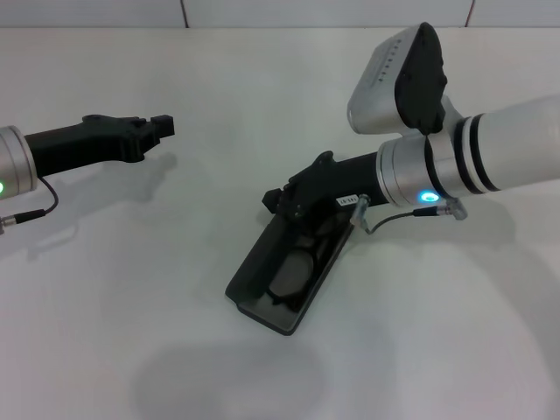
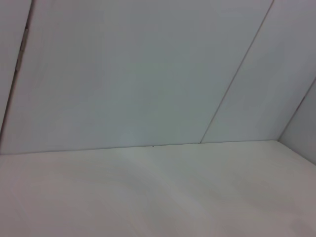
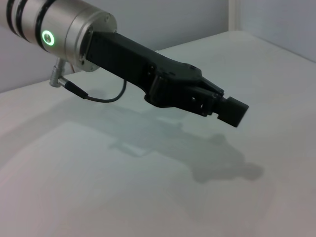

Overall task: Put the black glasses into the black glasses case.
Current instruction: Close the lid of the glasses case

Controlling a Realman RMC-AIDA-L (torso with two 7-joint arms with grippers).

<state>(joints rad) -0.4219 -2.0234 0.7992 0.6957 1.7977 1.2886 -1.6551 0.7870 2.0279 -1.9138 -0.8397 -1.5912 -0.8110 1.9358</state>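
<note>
Right hand (image 1: 278, 203) over diagonal black glasses case (image 1: 282, 273)

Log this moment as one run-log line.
black glasses: lying inside open black glasses case | right gripper: over case's far end | left gripper: parked, shut

In the head view the right arm reaches in from the right edge toward the frame's centre, wrist ring lit blue, its right gripper (image 1: 278, 201) angled down and left. The left gripper (image 1: 160, 125) hangs at upper left, pointing right, its fingers together, its arm stretching in from the left edge.
</note>
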